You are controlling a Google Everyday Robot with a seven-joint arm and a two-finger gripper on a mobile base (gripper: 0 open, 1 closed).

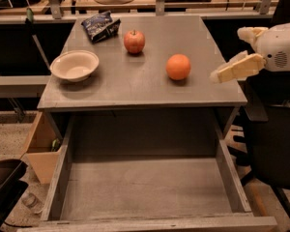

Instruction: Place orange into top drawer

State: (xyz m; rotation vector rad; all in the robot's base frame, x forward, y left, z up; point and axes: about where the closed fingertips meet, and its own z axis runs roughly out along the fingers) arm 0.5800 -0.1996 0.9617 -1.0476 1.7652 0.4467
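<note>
The orange (178,66) is recorded resting on the grey table (135,88), right of centre and towards the near edge, with bare tabletop seen all around it. It is touched by nothing. A reddish apple (134,41) with a stem is noted further back and to the left of the orange, well apart from it. A dark, crumpled snack bag (100,26) is found at the far left of the tabletop, just beyond the apple. A pale bowl (74,65) is set upright near the left edge, level with the orange. The top drawer (62,178) is observed pulled fully out towards the near side, below the tabletop; its flat grey bottom and low side walls are exposed, and the orange is not in it. The gripper (238,67) is located at the right edge of the table, level with the orange and to its right, pointed leftward at it and held apart from it, above the table's surface. The gripper is wide open; nothing is seen held in it. A cardboard box (41,149) is noted on the floor to the left of the drawer, and a dark chair (275,144) is placed to the right of the table, beneath the arm.
</note>
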